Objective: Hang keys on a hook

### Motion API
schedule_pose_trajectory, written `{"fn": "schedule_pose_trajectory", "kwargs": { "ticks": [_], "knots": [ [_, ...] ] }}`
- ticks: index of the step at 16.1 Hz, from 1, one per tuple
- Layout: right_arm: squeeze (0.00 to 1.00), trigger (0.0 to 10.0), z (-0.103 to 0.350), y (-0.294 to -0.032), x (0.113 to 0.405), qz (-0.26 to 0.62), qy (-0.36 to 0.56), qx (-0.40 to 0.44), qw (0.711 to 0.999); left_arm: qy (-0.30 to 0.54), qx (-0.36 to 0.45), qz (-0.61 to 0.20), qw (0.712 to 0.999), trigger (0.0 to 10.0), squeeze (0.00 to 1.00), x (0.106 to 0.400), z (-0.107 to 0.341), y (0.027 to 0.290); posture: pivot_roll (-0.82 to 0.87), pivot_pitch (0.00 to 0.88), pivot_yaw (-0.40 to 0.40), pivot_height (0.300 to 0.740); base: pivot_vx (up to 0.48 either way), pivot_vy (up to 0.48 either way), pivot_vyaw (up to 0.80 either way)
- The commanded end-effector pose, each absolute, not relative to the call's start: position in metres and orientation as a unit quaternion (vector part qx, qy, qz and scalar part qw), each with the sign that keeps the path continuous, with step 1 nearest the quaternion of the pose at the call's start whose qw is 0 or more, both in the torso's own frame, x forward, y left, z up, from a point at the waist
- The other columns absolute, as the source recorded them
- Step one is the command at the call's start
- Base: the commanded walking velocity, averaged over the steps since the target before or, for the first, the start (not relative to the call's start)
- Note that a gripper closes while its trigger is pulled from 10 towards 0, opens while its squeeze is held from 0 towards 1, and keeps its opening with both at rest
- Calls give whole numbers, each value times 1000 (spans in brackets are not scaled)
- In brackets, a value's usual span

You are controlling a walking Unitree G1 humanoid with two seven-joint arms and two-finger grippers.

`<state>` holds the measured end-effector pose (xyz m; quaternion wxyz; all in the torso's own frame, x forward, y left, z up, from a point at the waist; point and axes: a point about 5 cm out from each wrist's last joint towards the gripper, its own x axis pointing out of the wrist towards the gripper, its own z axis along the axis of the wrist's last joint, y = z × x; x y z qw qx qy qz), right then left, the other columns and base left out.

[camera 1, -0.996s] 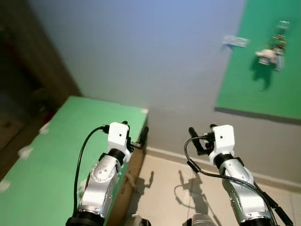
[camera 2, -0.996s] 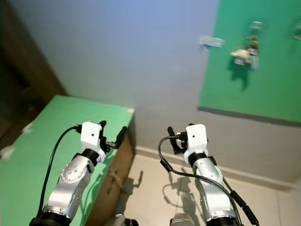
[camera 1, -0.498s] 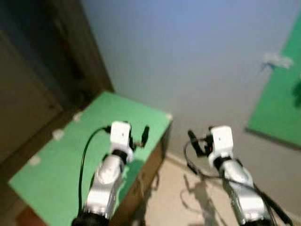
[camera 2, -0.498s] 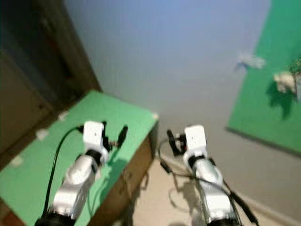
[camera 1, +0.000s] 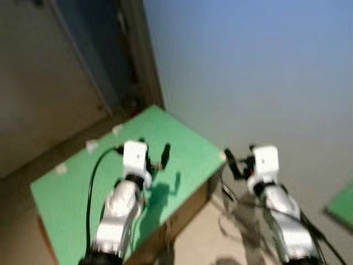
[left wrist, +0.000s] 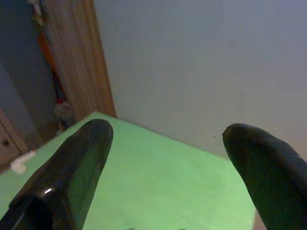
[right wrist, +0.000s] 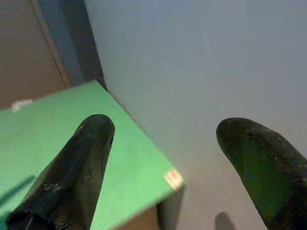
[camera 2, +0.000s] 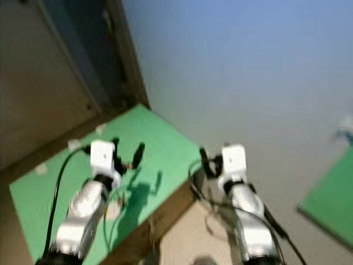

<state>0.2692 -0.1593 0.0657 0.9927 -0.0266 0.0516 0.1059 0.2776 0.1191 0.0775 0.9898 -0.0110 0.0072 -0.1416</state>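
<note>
you see the left gripper (camera 1: 154, 157) over the green table (camera 1: 71, 182) with its jaws released and nothing between them. the right gripper (right wrist: 163, 158) is spread apart too, near the table corner, facing the wall (camera 1: 265, 72). i cannot tell where the keys are.

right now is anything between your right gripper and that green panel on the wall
Nothing visible stands between them. The right gripper is open and empty in mid-air, and only bare wall lies between it and the green panel to its right. The green-topped cabinet sits on the other side, under the open left gripper.
</note>
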Motion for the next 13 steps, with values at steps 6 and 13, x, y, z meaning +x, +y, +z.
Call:
{"fn": "schedule_pose_trajectory", "kwargs": {
  "ticks": [6, 13],
  "knots": [
    [0, 10000, 65, -148, 270, 125, 49, -25, 991, 10, 4, -141, 990, 10000, 0, 275, 77, 115, -233, 28, 125, 720, 0, 0, 0],
    [0, 10000, 68, -146, 277, 140, 42, -40, 988, 22, 23, -80, 996, 10000, 0, 257, 60, 144, -204, 18, 113, 720, 0, 0, 550]
  ]
}}
